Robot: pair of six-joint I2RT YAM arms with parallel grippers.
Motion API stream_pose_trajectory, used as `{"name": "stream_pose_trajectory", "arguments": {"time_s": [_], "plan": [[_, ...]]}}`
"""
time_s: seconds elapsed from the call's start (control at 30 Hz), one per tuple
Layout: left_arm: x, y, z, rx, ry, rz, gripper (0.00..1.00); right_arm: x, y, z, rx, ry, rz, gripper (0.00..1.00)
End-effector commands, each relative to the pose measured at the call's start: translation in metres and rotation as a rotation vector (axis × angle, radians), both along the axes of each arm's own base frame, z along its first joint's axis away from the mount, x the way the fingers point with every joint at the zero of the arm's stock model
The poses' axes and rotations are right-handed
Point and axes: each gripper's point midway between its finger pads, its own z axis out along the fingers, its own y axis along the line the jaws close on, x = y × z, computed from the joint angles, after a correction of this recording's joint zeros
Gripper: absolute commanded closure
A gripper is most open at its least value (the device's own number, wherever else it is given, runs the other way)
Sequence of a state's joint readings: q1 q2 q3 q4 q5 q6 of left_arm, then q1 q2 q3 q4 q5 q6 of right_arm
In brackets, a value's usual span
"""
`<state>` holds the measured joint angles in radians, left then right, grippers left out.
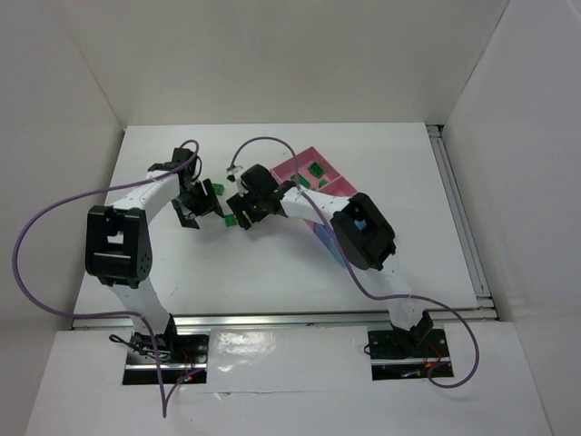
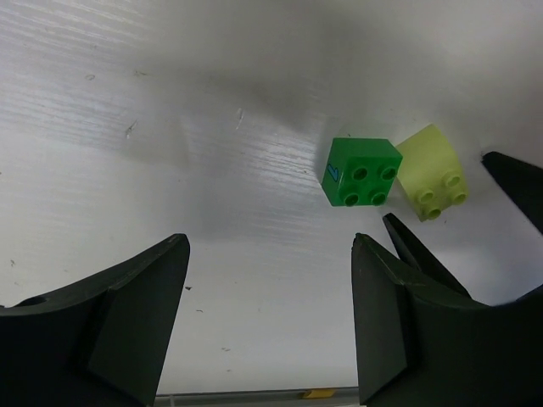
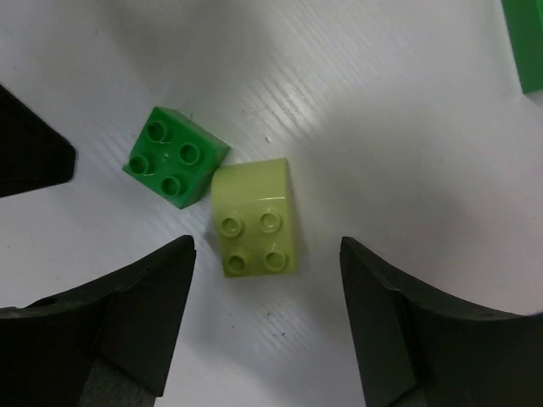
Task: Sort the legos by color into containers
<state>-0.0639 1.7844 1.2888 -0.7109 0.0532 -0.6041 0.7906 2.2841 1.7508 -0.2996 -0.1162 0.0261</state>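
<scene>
In the right wrist view a lime brick (image 3: 256, 218) lies studs up on the white table, just ahead of my open right gripper (image 3: 267, 288), in line with the gap between its jaws. A dark green brick (image 3: 176, 156) touches its left corner. The same pair shows in the left wrist view, green (image 2: 361, 172) and lime (image 2: 433, 172), ahead and to the right of my open, empty left gripper (image 2: 270, 280). From above, both grippers, left (image 1: 200, 211) and right (image 1: 240, 216), meet near two green bricks (image 1: 231, 221) (image 1: 218, 188). The pink bins (image 1: 295, 166) hold a few green bricks (image 1: 315, 170).
Another green brick (image 3: 530, 42) sits at the right wrist view's top right edge. The right arm (image 1: 363, 236) covers most of the blue bins (image 1: 329, 245). White walls enclose the table on three sides. A metal rail (image 1: 458, 218) runs along the right edge.
</scene>
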Motion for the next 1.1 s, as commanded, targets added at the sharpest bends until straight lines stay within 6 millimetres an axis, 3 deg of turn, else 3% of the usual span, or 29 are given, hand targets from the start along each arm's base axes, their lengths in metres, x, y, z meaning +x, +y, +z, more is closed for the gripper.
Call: {"name": "stream_pose_trajectory", "arguments": {"time_s": [0.0, 0.1, 0.17, 0.2, 0.27, 0.3, 0.37, 0.4, 0.43, 0.47, 0.5, 0.53, 0.6, 0.63, 0.83, 0.87, 0.93, 1.07], "plan": [[0.008, -0.003, 0.01, -0.02, -0.038, -0.019, 0.19, 0.001, 0.023, 0.015, 0.029, -0.063, 0.031, 0.25], [0.008, -0.004, 0.01, -0.026, -0.038, -0.03, 0.19, 0.003, 0.027, 0.011, 0.024, -0.082, 0.012, 0.33], [0.005, -0.004, 0.007, -0.026, -0.029, -0.03, 0.19, 0.006, 0.025, 0.013, 0.029, -0.099, -0.019, 0.49], [0.005, -0.004, 0.004, -0.025, -0.02, -0.03, 0.19, 0.006, 0.022, 0.026, 0.055, -0.125, -0.035, 0.66], [0.005, -0.004, 0.004, -0.025, -0.02, -0.03, 0.19, 0.005, 0.015, 0.044, 0.081, -0.159, -0.062, 0.77], [0.004, -0.004, 0.001, -0.025, -0.009, -0.03, 0.19, 0.004, 0.011, 0.073, 0.121, -0.193, -0.078, 0.81], [0.007, -0.004, 0.0, -0.025, -0.011, -0.03, 0.19, 0.005, -0.011, 0.083, 0.128, -0.213, -0.129, 0.82], [0.007, -0.004, -0.003, -0.024, -0.002, -0.03, 0.19, 0.002, -0.017, 0.116, 0.175, -0.251, -0.15, 0.82], [0.009, -0.009, 0.0, -0.025, -0.012, -0.042, 0.19, 0.004, -0.029, 0.124, 0.176, -0.273, -0.179, 0.82], [0.008, -0.009, -0.004, -0.024, 0.001, -0.042, 0.19, 0.004, -0.049, 0.119, 0.147, -0.276, -0.232, 0.82], [0.01, -0.015, -0.007, -0.024, 0.006, -0.057, 0.19, 0.004, -0.06, 0.142, 0.178, -0.302, -0.269, 0.82], [0.012, -0.021, -0.007, -0.024, 0.005, -0.073, 0.19, 0.005, -0.071, 0.145, 0.173, -0.307, -0.301, 0.82], [0.011, -0.023, -0.012, -0.008, 0.023, -0.073, 0.19, 0.01, -0.103, 0.14, 0.123, -0.294, -0.378, 0.82], [0.011, -0.025, -0.012, 0.002, 0.023, -0.079, 0.19, 0.011, -0.115, 0.15, 0.132, -0.301, -0.412, 0.82], [0.013, -0.011, -0.029, 0.11, 0.051, -0.042, 0.22, 0.017, -0.188, 0.126, 0.074, -0.254, -0.562, 0.82], [0.014, -0.012, -0.032, 0.102, 0.052, -0.044, 0.26, 0.015, -0.194, 0.117, 0.061, -0.235, -0.567, 0.82], [0.015, -0.02, -0.034, 0.064, 0.062, -0.055, 0.51, 0.018, -0.206, 0.112, 0.054, -0.222, -0.588, 0.82], [0.018, -0.026, -0.024, 0.031, 0.038, -0.063, 0.74, 0.024, -0.216, 0.101, 0.043, -0.205, -0.607, 0.81]]}}
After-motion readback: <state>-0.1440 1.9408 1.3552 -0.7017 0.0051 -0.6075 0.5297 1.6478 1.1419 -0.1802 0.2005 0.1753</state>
